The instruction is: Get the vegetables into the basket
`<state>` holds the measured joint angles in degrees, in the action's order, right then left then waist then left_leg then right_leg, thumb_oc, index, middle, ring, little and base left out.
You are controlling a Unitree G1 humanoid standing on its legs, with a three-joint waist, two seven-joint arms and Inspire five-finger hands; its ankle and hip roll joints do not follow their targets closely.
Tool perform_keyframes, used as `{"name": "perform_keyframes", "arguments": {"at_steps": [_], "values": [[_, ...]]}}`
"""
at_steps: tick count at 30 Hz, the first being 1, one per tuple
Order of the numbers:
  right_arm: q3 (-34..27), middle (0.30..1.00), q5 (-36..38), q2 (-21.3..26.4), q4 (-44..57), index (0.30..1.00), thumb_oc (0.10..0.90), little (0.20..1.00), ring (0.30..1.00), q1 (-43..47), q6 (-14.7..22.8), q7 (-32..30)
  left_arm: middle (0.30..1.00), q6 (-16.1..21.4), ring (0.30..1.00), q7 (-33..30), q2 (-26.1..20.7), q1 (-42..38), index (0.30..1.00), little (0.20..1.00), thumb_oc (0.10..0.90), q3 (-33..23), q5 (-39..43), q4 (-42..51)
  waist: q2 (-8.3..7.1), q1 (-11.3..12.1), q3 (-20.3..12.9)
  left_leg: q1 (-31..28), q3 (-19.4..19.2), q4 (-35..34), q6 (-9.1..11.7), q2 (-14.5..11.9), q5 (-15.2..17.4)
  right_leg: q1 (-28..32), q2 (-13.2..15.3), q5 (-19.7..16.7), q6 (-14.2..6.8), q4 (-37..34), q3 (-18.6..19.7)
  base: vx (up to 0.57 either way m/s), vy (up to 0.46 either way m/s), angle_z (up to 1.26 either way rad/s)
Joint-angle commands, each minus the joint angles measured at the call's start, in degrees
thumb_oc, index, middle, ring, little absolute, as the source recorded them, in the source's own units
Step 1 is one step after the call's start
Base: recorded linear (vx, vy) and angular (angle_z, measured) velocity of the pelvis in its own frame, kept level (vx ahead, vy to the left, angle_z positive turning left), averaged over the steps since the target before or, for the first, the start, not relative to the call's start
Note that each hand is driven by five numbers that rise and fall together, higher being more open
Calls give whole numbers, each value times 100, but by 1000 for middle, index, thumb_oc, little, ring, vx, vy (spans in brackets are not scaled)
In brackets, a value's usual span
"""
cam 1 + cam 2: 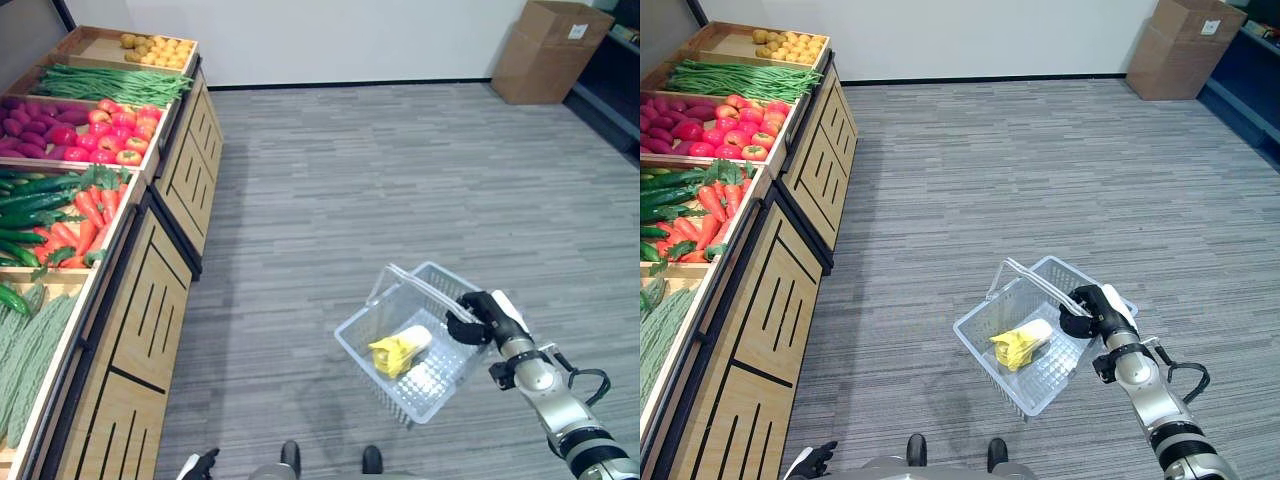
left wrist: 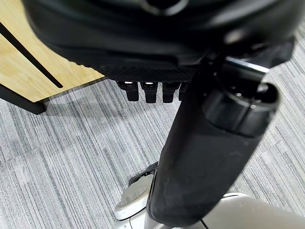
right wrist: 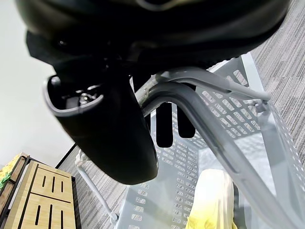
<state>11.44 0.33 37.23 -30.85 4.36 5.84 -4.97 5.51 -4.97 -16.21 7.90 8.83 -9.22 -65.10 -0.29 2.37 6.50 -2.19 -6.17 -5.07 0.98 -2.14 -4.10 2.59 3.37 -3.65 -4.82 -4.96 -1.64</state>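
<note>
Lining grey carpet floor (image 1: pixel 400 170), wooden produce stand (image 1: pixel 150 300), cardboard box (image 1: pixel 550 50)

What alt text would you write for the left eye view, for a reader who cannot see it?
The robot's right hand holds a pale plastic basket by its handles above grey carpet; a white-and-yellow napa cabbage lies inside. Wooden produce bins with carrots, tomatoes and cucumbers line the left side.

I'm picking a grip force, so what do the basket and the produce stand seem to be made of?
The basket looks like pale translucent plastic: perforated walls, thin moulded handles, with the right hand curled round them. The produce stand looks like light matt wood, probably veneer or laminate panels with dark slots and a dark frame. The left hand hangs idle, low beside the stand.
</note>
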Motion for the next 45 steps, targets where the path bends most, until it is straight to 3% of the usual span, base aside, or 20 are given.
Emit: {"name": "perform_keyframes", "arguments": {"at_steps": [1,10,20,28,31,33,34,36,39,41,43,45], "values": [[-1342,300,218,-139,846,300,400,300,300,111,433,-331,1000,11,1000,139,-292,-288,1000,1000,900,-156,-102,-142,-454,204,-355,-55,-40,7,174,-199,265,-184,391,-97,-354,254,-551,-8,-6,5],[-1336,300,93,-60,866,300,400,300,300,36,499,-275,1000,35,1000,92,-239,-241,1000,1000,900,-166,-164,-154,-395,168,-359,-147,-38,7,172,-191,299,-103,451,-161,-376,217,-554,1,8,1],[-1402,300,-1151,284,605,300,400,300,300,-76,456,-801,1000,67,1000,-75,-250,-176,1000,1000,900,-272,-239,-95,-396,189,-282,-207,14,7,163,-191,344,-91,463,-83,-383,341,-587,4,3,0],[-1521,300,-1089,211,409,300,400,300,300,-77,348,-966,1000,33,1000,-192,-266,-192,1000,1000,900,-312,-122,23,-372,212,-180,-213,111,7,164,-208,324,-111,446,60,-343,515,-643,20,-18,5],[-1484,300,-1009,210,489,300,400,300,300,81,358,-1042,1000,25,1000,-280,-303,-277,1000,1000,900,-263,-38,135,-287,232,23,-100,197,33,182,-301,236,-373,399,274,-270,961,-687,-50,-108,12],[-1463,300,-974,202,521,300,400,300,300,99,367,-1046,1000,22,1000,-342,-337,-316,1000,1000,900,-289,39,178,-271,255,106,-7,286,185,195,-365,237,-465,346,416,-202,1164,-708,-27,-190,16],[-1494,300,-962,243,691,300,400,300,300,46,405,-1033,1000,28,1000,-390,-325,-362,1000,1000,900,-324,181,276,-294,283,247,342,423,861,271,-377,342,-460,341,504,-106,1251,-787,-11,-165,18],[-1515,300,-972,253,764,300,400,300,300,-2,409,-1025,1000,15,1000,-390,-299,-394,1000,1000,900,-339,254,285,-316,267,293,574,462,1290,341,-341,414,-434,352,543,-62,1249,-857,-3,-155,39],[-1680,300,-968,329,906,300,400,300,300,-170,411,-1045,1000,20,1000,-367,-260,-476,1000,1000,900,-278,417,442,-374,294,502,1199,518,2333,580,-298,125,-250,398,680,61,1305,-1091,15,-145,45],[-1747,300,-963,351,855,300,400,300,300,-191,387,-1073,1000,34,1000,-353,-291,-504,1000,1000,900,-184,382,502,-342,307,538,1507,590,2272,612,-303,-2,-193,357,794,70,1343,-1186,93,-69,74],[-1832,300,-982,378,837,300,400,300,300,-254,380,-1126,1000,39,1000,-335,-333,-482,1000,1000,900,-150,324,559,-327,326,506,1771,358,1920,493,-395,-52,-73,319,902,83,1315,-1221,193,-4,33],[-1885,300,-960,349,833,300,400,300,300,-307,388,-1200,1000,34,1000,-354,-337,-464,1000,1000,900,-104,276,535,-284,349,476,1881,235,1490,472,-604,-391,55,242,994,64,1296,-1197,269,87,14]]}}
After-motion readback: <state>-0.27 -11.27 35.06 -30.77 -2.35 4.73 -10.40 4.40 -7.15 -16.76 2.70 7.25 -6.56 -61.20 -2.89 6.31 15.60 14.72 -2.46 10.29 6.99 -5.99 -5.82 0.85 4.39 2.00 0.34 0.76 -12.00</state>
